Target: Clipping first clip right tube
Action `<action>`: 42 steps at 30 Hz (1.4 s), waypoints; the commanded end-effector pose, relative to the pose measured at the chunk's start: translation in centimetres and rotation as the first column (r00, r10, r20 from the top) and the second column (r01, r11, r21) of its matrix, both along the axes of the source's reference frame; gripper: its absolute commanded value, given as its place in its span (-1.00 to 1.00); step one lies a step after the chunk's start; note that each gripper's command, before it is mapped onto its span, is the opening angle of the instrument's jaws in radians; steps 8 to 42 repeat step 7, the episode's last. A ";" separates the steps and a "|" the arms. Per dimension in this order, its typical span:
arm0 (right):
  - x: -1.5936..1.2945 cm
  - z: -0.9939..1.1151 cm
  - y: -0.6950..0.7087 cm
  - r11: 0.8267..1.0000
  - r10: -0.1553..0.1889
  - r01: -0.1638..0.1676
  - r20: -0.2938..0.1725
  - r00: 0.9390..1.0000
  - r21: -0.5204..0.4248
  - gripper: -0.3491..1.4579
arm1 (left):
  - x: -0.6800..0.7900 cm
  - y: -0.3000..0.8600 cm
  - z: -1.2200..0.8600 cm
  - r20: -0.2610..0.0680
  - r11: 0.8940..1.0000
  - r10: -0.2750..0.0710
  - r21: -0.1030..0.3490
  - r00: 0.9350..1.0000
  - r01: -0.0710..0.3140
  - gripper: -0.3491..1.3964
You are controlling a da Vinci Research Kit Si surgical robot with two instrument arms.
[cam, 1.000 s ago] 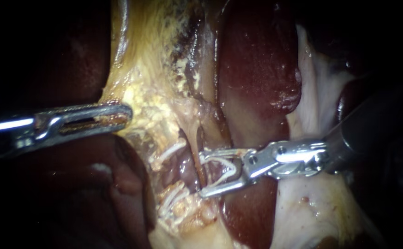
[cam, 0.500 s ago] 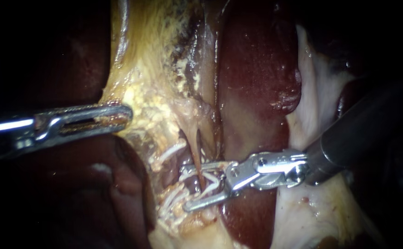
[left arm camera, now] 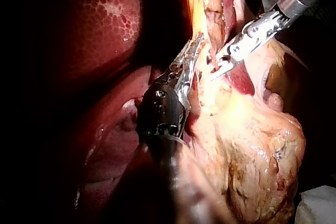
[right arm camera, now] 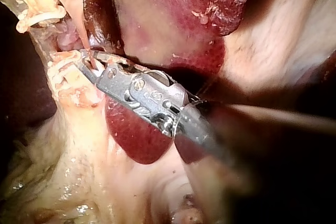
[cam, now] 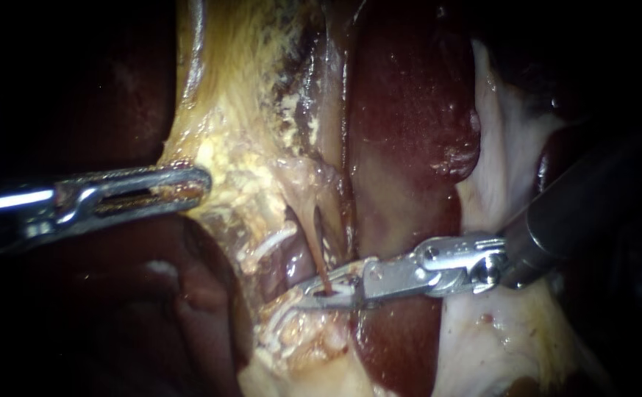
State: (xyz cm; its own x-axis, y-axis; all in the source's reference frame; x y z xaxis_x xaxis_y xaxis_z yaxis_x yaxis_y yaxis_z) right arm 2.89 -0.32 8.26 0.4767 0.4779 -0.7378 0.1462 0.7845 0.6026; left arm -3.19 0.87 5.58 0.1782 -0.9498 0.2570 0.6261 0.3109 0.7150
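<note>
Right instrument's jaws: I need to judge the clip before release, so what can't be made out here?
- Clip: endoscope view, mostly covered by the right instrument's jaws, shut on the tube; its closure cannot be judged.
- Right instrument's shaft: right wrist view, blurred near the camera.
- Left instrument: endoscope view, its near jaw hides how much yellow tissue the shut jaws hold.

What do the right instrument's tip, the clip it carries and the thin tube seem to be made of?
The right instrument looks like polished metal, by its bright silver glints. The clip is white and matte, probably plastic, since it gives no metallic shine. The tube is soft wet tissue: a thin tan-red strand with a moist sheen.
</note>
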 end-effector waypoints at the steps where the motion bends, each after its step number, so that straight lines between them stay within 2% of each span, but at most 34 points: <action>1: 0.00 0.00 0.00 1.000 -0.001 0.001 0.000 1.000 0.001 -1.00 | 0.00 0.00 0.00 0.001 1.000 0.001 0.000 1.000 -0.001 -1.00; 42: 0.00 0.00 0.00 1.000 0.000 0.000 0.000 1.000 0.001 -1.00 | 0.00 0.00 0.00 0.001 1.000 0.001 0.000 1.000 -0.001 -1.00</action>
